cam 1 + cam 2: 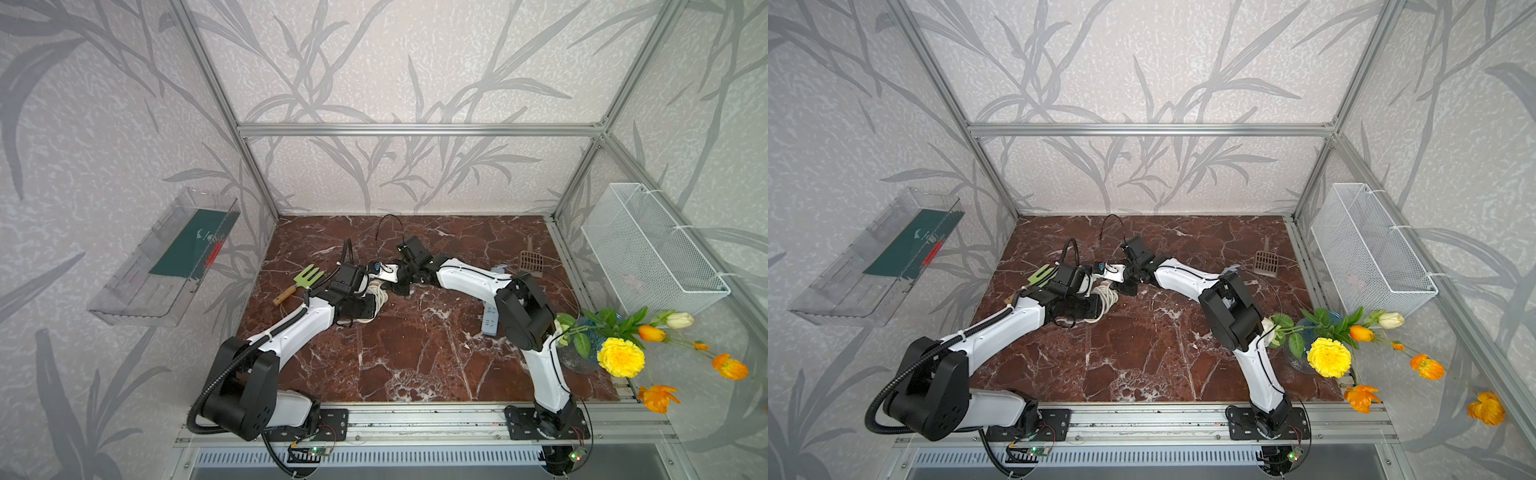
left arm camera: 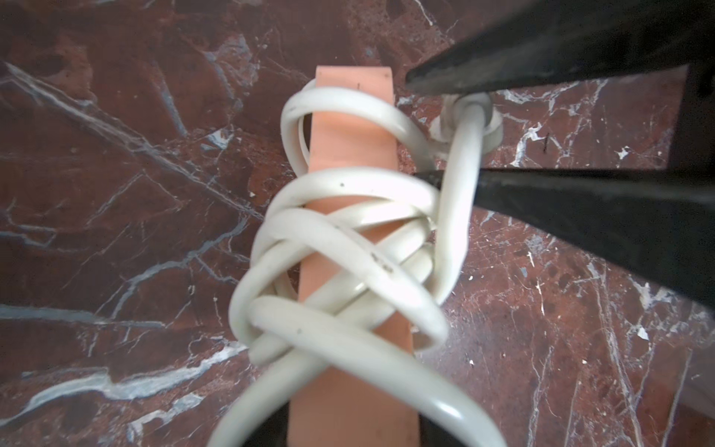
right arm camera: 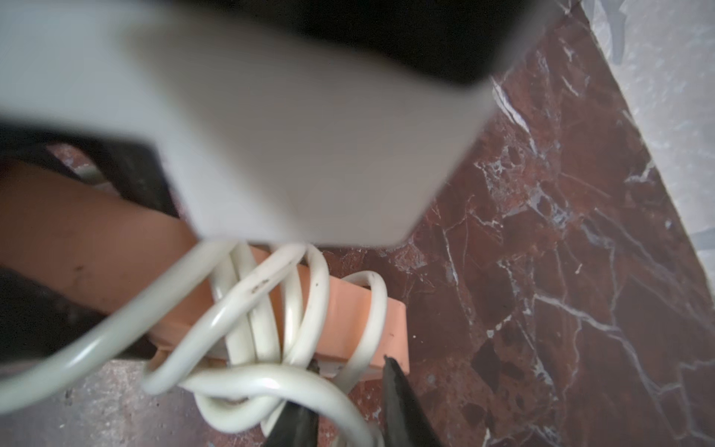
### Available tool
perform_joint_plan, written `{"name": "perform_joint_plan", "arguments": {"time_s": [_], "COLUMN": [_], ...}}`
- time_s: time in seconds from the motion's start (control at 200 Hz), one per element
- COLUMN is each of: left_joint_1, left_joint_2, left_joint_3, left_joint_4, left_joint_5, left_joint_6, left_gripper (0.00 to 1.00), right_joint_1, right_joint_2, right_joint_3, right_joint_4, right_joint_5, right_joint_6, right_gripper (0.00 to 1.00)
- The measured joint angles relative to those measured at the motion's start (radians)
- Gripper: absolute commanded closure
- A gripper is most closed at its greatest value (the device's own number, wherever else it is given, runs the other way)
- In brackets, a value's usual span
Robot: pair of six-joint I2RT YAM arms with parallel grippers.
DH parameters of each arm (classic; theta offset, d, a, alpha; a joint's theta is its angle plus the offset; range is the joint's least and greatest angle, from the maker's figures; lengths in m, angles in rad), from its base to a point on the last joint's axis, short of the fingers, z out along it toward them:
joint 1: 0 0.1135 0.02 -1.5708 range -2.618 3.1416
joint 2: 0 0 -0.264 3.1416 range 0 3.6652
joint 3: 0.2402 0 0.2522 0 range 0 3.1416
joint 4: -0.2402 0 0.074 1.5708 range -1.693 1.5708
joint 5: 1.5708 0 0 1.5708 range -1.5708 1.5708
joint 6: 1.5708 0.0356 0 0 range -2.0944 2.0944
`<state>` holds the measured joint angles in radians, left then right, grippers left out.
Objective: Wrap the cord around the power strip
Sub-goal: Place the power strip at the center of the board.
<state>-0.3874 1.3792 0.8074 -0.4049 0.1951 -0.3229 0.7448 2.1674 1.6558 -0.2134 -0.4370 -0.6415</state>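
Power strip (image 2: 350,143) is clamped in left claw (image 1: 357,309) | cord (image 2: 348,240) is straddled (loosely) by right claw (image 2: 412,129), jaws apart, off strip's upper-right end.

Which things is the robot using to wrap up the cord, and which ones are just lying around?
In the job: white cord, orange power strip, left gripper holding the strip, right gripper at the cord.
Just lying about: green garden fork, litter scoop, flowers, wire basket, clear tray.
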Motion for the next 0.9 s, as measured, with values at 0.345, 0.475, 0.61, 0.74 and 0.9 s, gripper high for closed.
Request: {"name": "perform_joint_plan", "arguments": {"time_s": [0.345,0.475,0.61,0.74,0.9], "left_joint_1": [-0.085,-0.107,-0.11,-0.108,-0.105], "left_joint_2": [0.018,0.051,0.067,0.08,0.097], "left_joint_3": [0.007,0.009,0.01,0.011,0.024], "left_joint_4": [-0.017,-0.002,0.016,0.047,0.062], "left_joint_5": [-0.236,-0.259,-0.257,-0.222,-0.192], "left_joint_6": [-0.016,-0.021,-0.021,-0.019,-0.019], "left_gripper": [1.0,1.0,1.0,1.0,1.0], "right_joint_1": [-0.018,-0.02,-0.011,0.006,0.027], "right_joint_2": [0.046,-0.042,-0.179,-0.272,-0.3], "right_joint_3": [0.063,-0.143,-0.333,-0.409,-0.429], "right_joint_4": [-0.019,0.125,0.214,0.33,0.398], "right_joint_5": [-0.034,0.001,0.02,0.037,0.077], "right_joint_6": [0.422,0.606,0.794,0.985,1.172], "right_gripper": [0.46,0.42,0.4,0.39,0.48]}}
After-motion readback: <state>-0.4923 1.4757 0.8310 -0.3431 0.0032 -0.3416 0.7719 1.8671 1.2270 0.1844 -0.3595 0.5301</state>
